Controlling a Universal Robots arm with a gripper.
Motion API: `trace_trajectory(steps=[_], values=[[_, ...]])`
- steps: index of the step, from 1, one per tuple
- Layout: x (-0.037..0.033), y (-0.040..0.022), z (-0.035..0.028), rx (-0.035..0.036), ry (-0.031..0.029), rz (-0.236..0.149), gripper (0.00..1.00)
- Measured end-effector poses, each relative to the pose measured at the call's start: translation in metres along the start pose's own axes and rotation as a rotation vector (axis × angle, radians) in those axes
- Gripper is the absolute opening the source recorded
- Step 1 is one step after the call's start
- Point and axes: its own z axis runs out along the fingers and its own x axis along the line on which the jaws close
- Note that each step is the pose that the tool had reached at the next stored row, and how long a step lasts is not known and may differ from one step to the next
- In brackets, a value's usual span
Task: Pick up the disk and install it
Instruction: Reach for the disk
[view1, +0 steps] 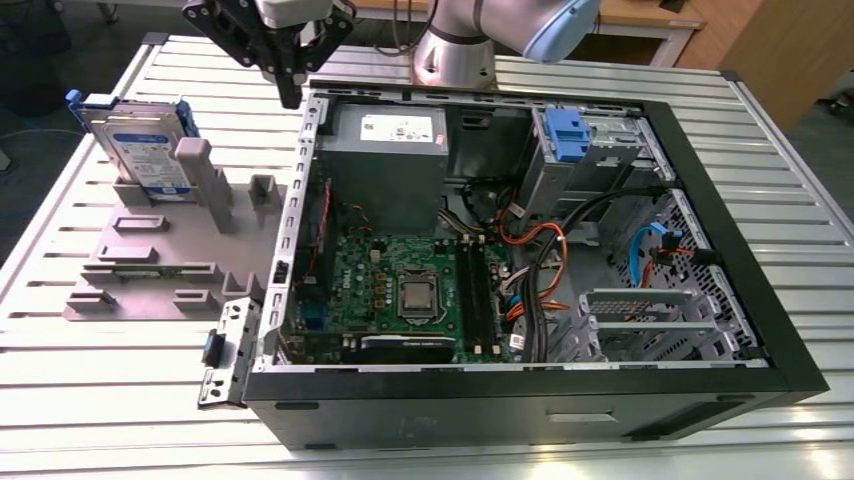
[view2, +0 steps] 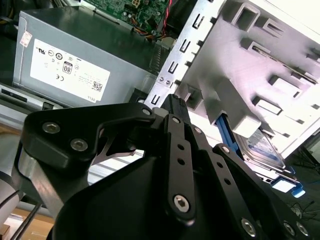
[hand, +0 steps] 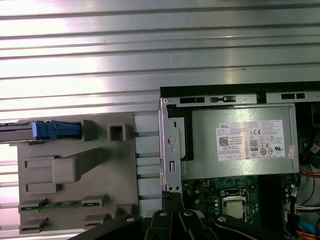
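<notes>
Ribbed metal table (view1: 801, 200), silver blue-railed disk (view1: 140, 145) upright in grey plastic rack (view1: 147, 270), black gripper (view1: 288, 95), jaws pressed together

I see ribbed silver metal desk (view1: 787, 200), glossy under glare. Grey moulded plastic holder (view1: 134, 270) matt. Flat silver metal disk (view1: 134, 140): blue plastic rails (view1: 80, 106), paper label (view1: 150, 165). Grey sheet-metal power supply box (view1: 387, 175) dull, white paper sticker (view1: 400, 127). Black gripper (view1: 290, 98) matt.

A lab: slatted aluminium bench (view1: 120, 400), opened computer case (view1: 534, 385).
</notes>
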Motion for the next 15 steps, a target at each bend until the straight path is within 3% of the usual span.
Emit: trace_trajectory(steps=[12, 15], values=[[0.0005, 0.0000, 0.0000, 0.0000, 0.0000, 0.000, 0.11], [0.0036, -0.0003, -0.0002, 0.0001, 0.0000, 0.000, 0.11]])
